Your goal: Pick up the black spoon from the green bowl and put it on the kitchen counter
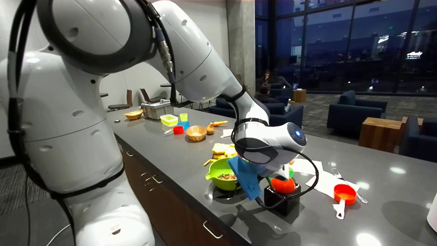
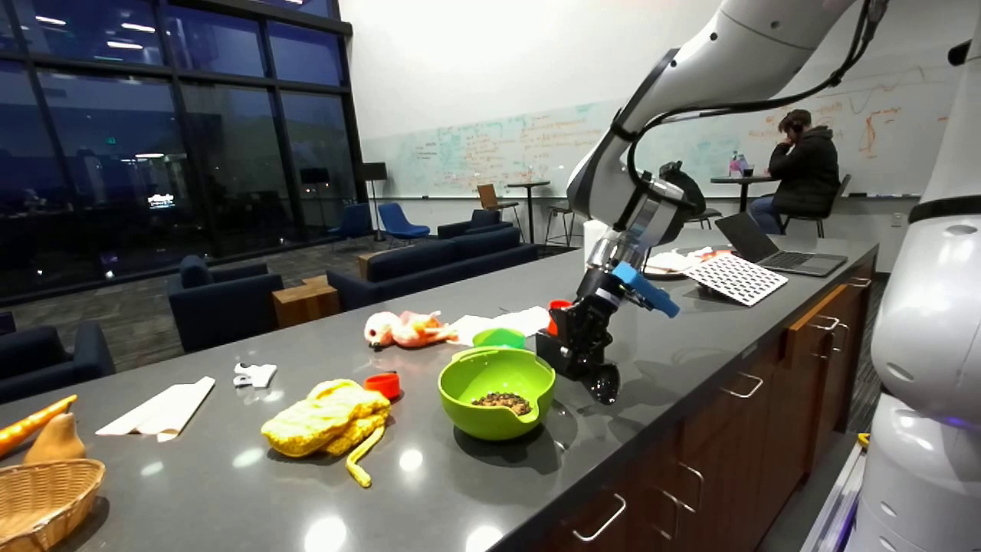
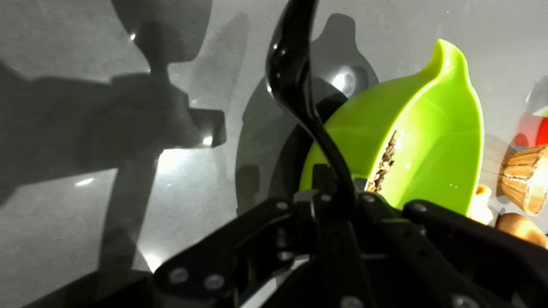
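Note:
The black spoon (image 3: 291,72) runs up from my jaws in the wrist view; its head also shows in an exterior view (image 2: 604,383). My gripper (image 3: 340,184) is shut on its handle, and the gripper's dark body shows in an exterior view (image 2: 586,353). The spoon is outside the green bowl (image 2: 475,418), beside it and above the kitchen counter (image 2: 230,498); its shadow lies apart on the surface. The green bowl, with brown bits inside, shows in the wrist view (image 3: 364,115) and in an exterior view (image 1: 222,184). There, a blue piece on the wrist hides the fingertips.
A black square holder (image 1: 281,203) with a red ball (image 1: 283,185) stands close by the gripper. A red scoop (image 1: 344,194) and a fork (image 1: 351,186) lie beyond. A yellow cloth (image 2: 329,418) lies beside the bowl. The counter's front edge runs near the spoon.

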`<state>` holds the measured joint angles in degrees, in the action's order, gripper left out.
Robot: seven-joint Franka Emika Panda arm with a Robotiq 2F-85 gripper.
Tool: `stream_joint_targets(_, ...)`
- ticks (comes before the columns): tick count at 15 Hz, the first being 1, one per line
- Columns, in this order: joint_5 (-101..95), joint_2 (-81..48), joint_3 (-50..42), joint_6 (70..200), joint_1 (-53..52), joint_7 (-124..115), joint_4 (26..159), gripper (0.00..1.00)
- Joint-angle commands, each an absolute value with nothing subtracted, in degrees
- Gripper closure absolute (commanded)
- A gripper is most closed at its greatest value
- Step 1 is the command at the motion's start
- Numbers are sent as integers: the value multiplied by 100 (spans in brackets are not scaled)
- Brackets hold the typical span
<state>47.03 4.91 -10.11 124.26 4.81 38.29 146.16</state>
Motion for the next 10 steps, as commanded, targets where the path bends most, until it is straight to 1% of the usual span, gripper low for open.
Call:
stream_joint_targets(1,4912,397,-976,12329,555,3969,14589,99)
stream_joint_targets(6,4870,344,-957,12307,569,3892,14579,99)
stream_joint_targets(7,4853,345,-954,12311,570,3874,14583,72)
stream_joint_targets(8,4844,348,-951,12315,571,3866,14590,71)
stream_joint_targets(10,4820,341,-948,12334,572,3858,14590,61)
